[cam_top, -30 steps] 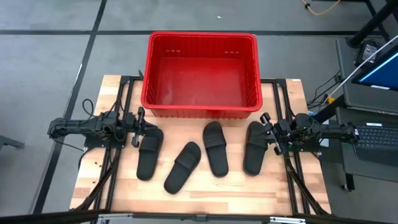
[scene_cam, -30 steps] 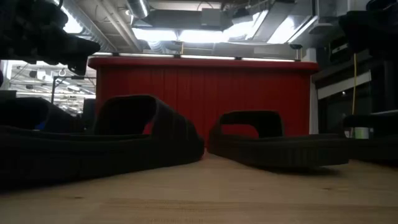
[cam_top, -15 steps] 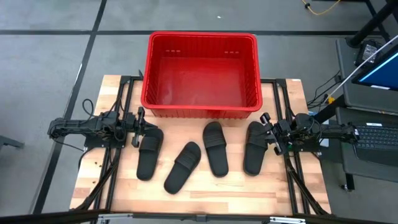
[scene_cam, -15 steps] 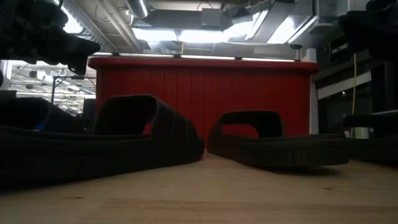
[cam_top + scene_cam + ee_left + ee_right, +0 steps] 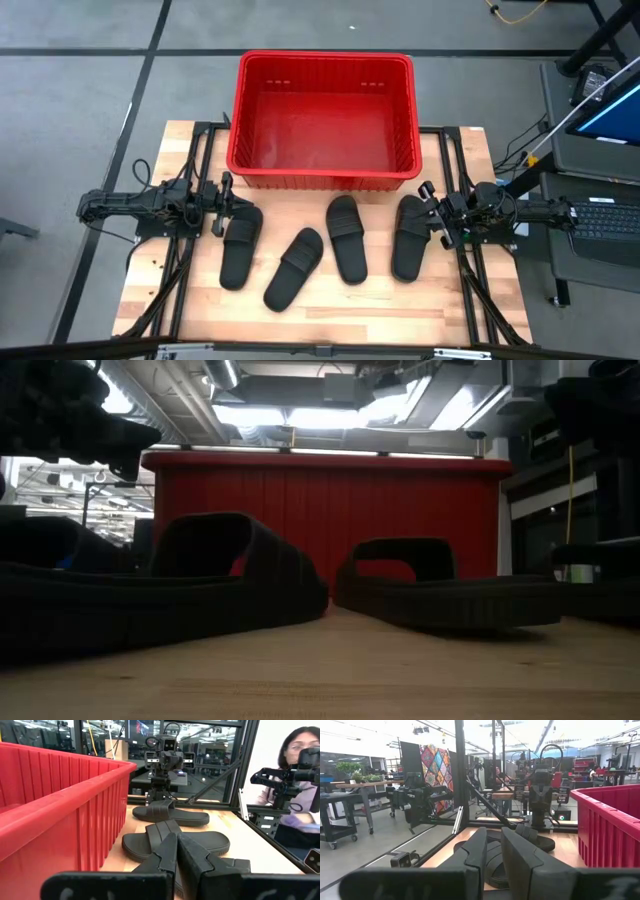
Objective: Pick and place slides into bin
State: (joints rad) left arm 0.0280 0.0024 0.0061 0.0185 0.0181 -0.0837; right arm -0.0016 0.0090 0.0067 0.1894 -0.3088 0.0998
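We see the wooden table [image 5: 330, 320] from above, and at its far side stands the bin [image 5: 322, 170], a big red crate with ribbed walls. Nothing lies inside the bin. In front of it, on the wood, the four black slides rest in a loose row, all outside the bin. The leftmost slide [image 5: 240, 245] is just beside the left gripper [image 5: 222, 204]. The second slide [image 5: 295, 267] lies tilted and a little nearer to the front edge. The third slide [image 5: 346, 238] lies near the middle, and the rightmost slide [image 5: 410, 236] is just beside the right gripper [image 5: 432, 215].

Both arms stay low at the two sides of the table, each one pointing inward to the slides. In the left wrist view its two dark fingers [image 5: 167, 855] stand close together with only a thin gap, and they hold nothing. In the right wrist view the fingers [image 5: 477, 852] are also nearly together and hold nothing. Behind the table, in the left wrist view, a person [image 5: 295, 780] sits near some equipment.
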